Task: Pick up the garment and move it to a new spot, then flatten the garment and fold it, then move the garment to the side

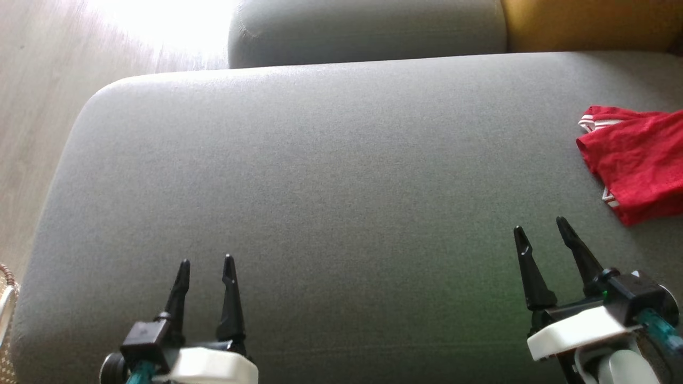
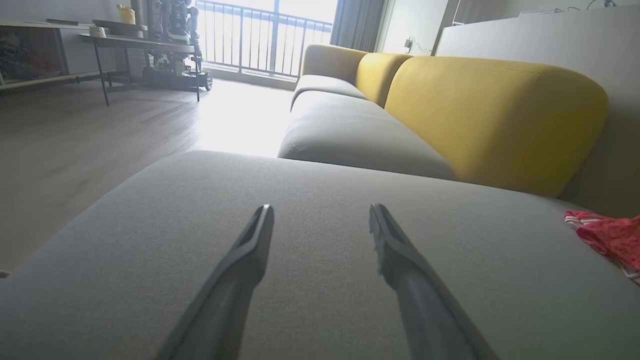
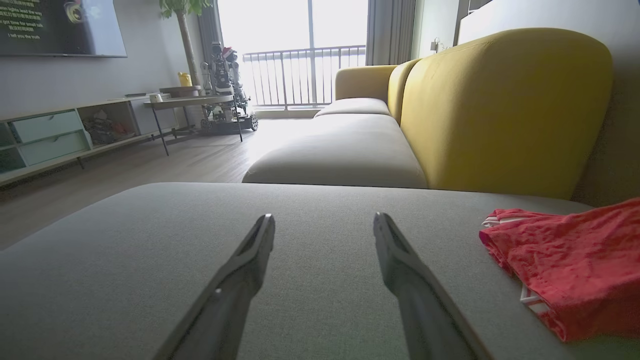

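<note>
The garment point(image 1: 637, 162) is a red cloth with white-striped trim, lying folded at the far right of the grey sofa cushion point(image 1: 320, 160). It also lies at the right edge of the left wrist view as the garment point(image 2: 607, 237) and at the right of the right wrist view as the garment point(image 3: 575, 265). My right gripper point(image 1: 540, 226) stands open over the cushion, a little left of and nearer than the garment, apart from it. My left gripper point(image 1: 205, 262) stands open at the lower left with nothing between its fingers. Both own grippers, left gripper point(image 2: 320, 212) and right gripper point(image 3: 324, 222), point along the cushion.
A yellow sofa backrest point(image 3: 500, 110) rises behind the garment. A second grey seat cushion point(image 1: 368, 29) adjoins the far edge. Wooden floor point(image 1: 53, 53) lies to the left. A side table point(image 3: 192, 107), a TV unit point(image 3: 50, 137) and another robot point(image 3: 222, 70) stand across the room.
</note>
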